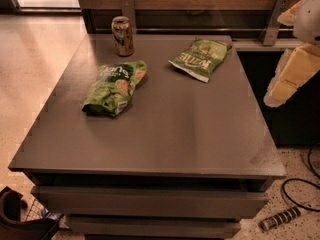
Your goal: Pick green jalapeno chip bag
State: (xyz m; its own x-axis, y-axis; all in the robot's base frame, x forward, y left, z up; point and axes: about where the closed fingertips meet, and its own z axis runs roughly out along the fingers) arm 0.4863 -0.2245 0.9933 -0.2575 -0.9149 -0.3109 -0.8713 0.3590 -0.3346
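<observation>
The green jalapeno chip bag (200, 58) lies flat at the back right of the grey table (175, 134). It is light green with white lettering and a pale edge strip. My gripper (287, 79) shows as cream-coloured parts at the right edge of the view. It hangs beyond the table's right side, to the right of the bag and apart from it. It holds nothing that I can see.
A bulkier, darker green bag with chip pictures (115, 86) lies at the left middle. A soda can (123, 35) stands upright at the back left. A wooden wall with metal brackets (274, 19) runs behind. A cable (300, 194) lies on the floor at the right.
</observation>
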